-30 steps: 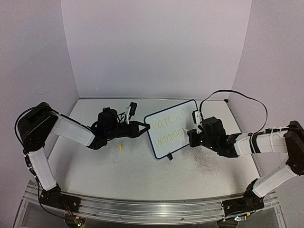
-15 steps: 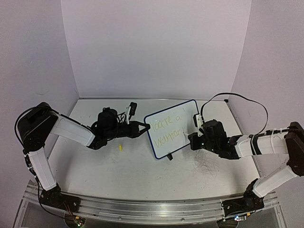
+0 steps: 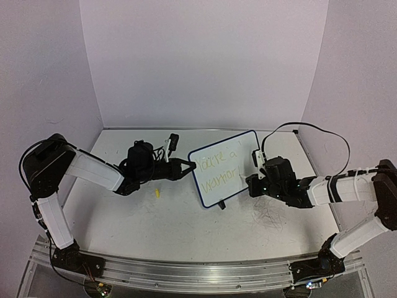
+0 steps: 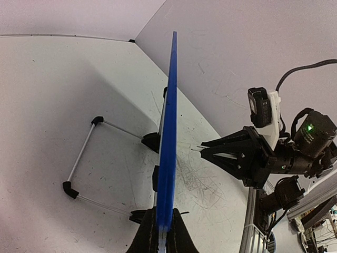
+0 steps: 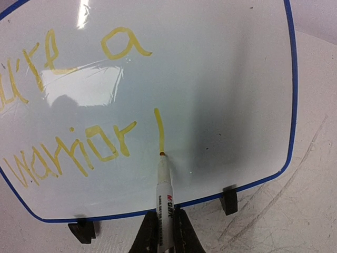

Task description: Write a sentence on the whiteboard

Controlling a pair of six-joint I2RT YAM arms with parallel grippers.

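Rightward a little since a second ago, the right gripper is clenched on a white-barrelled yellow marker, whose tip sits at the foot of a fresh vertical stroke. The small white whiteboard with its navy rim stands mid-way across the scuffed white table, its left edge pinched by the left gripper. After the two-line yellow handwritten sentence, a dot seems due: lift, dab lightly just below, keep the whiteboard braced. No container shows.

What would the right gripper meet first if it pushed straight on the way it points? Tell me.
The whiteboard. The marker clamped in the right gripper points straight at its white face, with the tip at the foot of the exclamation stroke. It seems to be touching, though contact can't be confirmed.
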